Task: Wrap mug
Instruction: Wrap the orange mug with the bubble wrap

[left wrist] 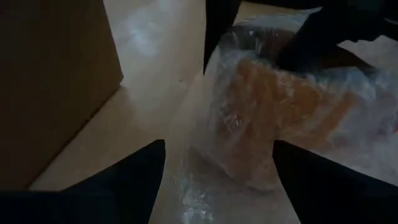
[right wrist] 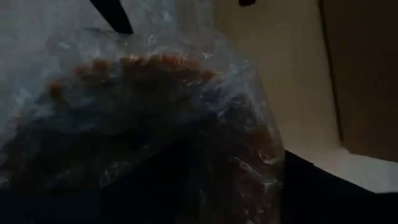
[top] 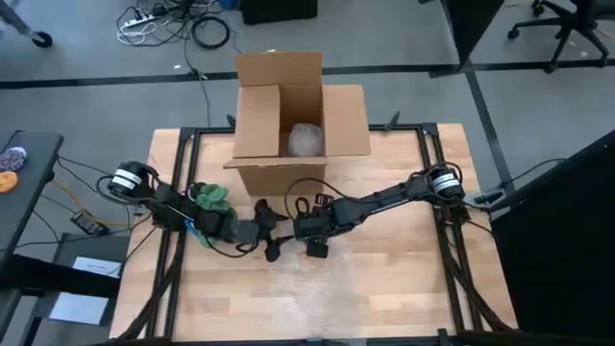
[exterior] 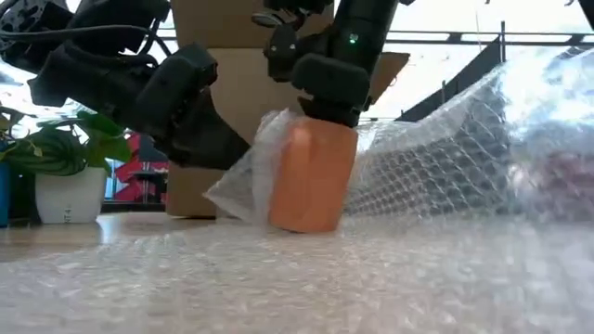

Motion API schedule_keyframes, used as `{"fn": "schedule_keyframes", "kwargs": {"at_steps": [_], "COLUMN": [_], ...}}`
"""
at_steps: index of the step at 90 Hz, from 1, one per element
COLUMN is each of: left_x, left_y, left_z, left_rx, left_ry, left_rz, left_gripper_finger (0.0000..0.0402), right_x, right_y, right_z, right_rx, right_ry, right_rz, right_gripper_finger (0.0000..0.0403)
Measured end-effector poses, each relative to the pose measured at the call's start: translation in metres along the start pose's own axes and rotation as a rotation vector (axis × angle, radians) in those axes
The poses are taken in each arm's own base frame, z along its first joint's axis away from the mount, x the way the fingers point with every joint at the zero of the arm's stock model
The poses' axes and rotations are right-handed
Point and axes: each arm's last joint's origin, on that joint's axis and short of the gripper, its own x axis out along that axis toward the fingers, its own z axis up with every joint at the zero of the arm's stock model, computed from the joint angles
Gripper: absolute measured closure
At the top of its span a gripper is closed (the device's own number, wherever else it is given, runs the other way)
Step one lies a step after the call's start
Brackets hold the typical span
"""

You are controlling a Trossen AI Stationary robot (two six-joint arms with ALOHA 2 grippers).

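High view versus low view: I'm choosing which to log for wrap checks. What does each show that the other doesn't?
Only the high view shows the open cardboard box from above with a bubble-wrapped bundle inside, plus both arms' full reach across the table. Only the low view shows the orange mug standing upright with bubble wrap folded against its side. Both show the left claw and right claw meeting at the mug.
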Motion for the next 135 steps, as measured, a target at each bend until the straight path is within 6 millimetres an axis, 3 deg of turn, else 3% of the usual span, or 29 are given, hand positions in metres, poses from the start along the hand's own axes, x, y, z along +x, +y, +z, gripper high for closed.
{"fn": "schedule_keyframes", "kwargs": {"at_steps": [27,58,76,95,111,123,135], "left_x": [0.0,0.0,-0.006,-0.038,-0.061,-0.059,-0.05], "left_y": [0.0,-0.001,0.001,-0.006,-0.026,-0.035,-0.046], "left_z": [0.0,-0.001,0.001,0.021,0.04,0.027,0.007], "left_rx": [-0.019,-0.006,0.023,-0.007,0.011,0.061,-0.008], "left_ry": [0.001,0.016,0.067,0.047,-0.138,-0.105,-0.021], "left_rz": [0.0,-0.039,-0.048,-0.111,-0.188,-0.197,-0.282], "left_gripper_finger": [0.0117,0.0117,0.0117,0.0117,0.0117,0.0117,0.0117], "right_x": [0.002,0.0,-0.023,-0.055,-0.056,-0.042,-0.026], "right_y": [0.002,0.002,0.014,0.017,0.016,0.015,0.012], "right_z": [0.003,0.005,0.005,0.004,0.004,-0.001,-0.013], "right_rx": [-0.031,-0.125,-0.216,-0.213,-0.103,-0.009,0.111], "right_ry": [-0.026,-0.049,-0.114,-0.196,-0.25,-0.311,-0.353], "right_rz": [0.028,0.017,-0.11,-0.237,-0.316,-0.385,-0.468], "right_gripper_finger": [0.0253,0.0388,0.0389,0.0395,0.0395,0.0395,0.0395]}}
